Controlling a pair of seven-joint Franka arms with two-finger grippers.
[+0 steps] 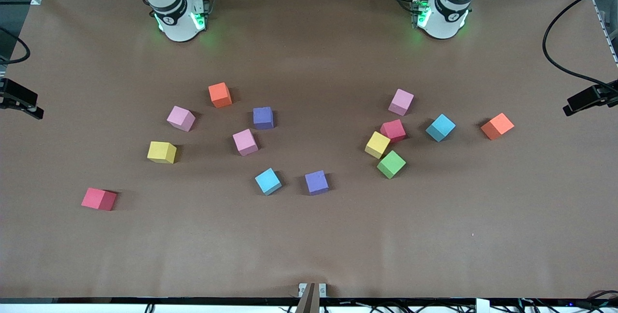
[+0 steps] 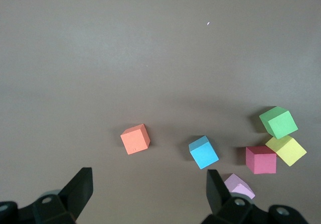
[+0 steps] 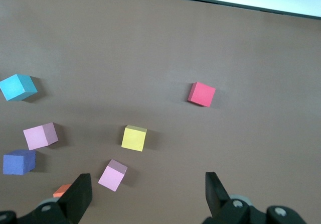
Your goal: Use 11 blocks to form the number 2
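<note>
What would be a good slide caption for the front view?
Fourteen coloured cubes lie scattered on the brown table; no digit begun.

Brown table point(image 1: 309, 245), possibly paper-covered

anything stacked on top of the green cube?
No. The green cube has a bare top face in the front view and the left wrist view. It sits on the table, beside a yellow cube. Its underside is hidden.
</note>
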